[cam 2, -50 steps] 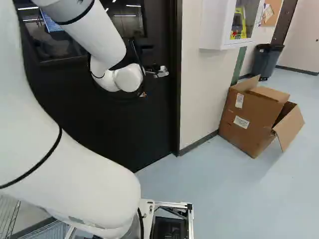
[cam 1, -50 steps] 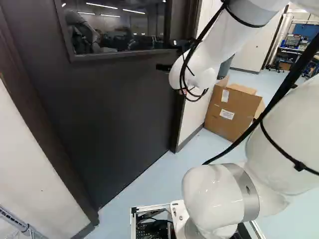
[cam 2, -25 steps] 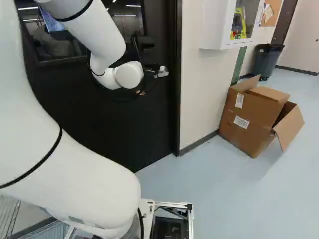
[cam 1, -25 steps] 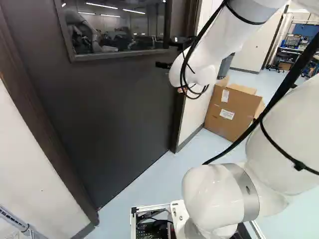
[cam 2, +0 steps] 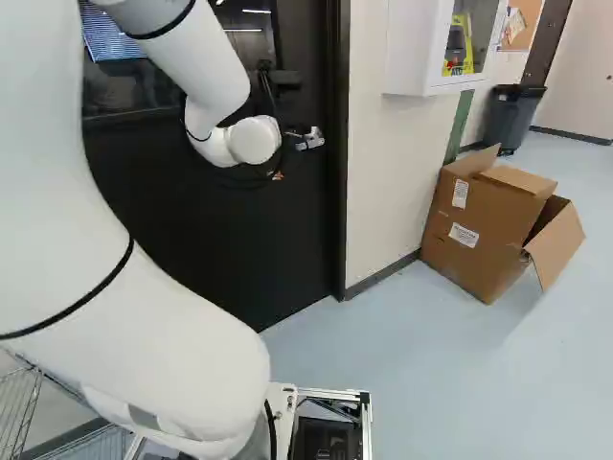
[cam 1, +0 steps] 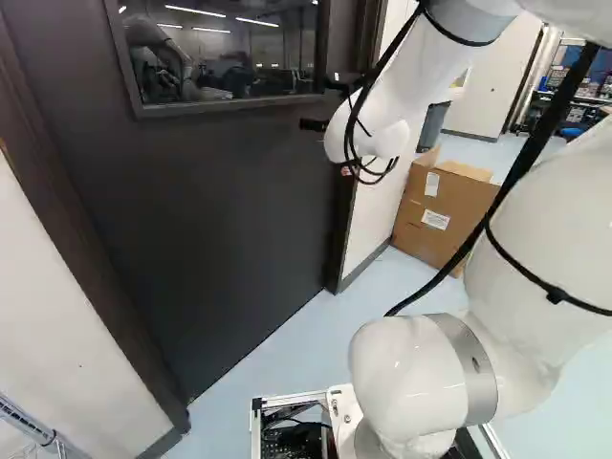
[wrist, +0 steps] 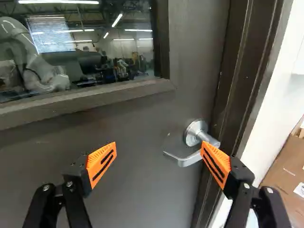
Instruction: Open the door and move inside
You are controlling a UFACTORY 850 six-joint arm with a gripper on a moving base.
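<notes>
Starting at the lower left of the left base view, a wire rack pokes in beside a pale wall. Next to that, a dark door covers much of the left half, with a window in its upper part. It sits closed in its frame. Light blue floor runs along its foot. The white arm takes up the right side, its wrist end reaching to the upper middle, close to the door. Behind it, right of the middle, stands an open cardboard box.

In the right base view, the arm fills the left and reaches toward the upper middle. There a bit of orange shows on the gripper, and the metal handle sits just to the right of it. Farther right, a white wall cabinet hangs at the top, and a dark trash bin stands at the upper right.

In the wrist view, the gripper has its two fingers spread wide, with nothing pinched. The handle is on the door, near one orange pad; whether they touch, I cannot tell.
</notes>
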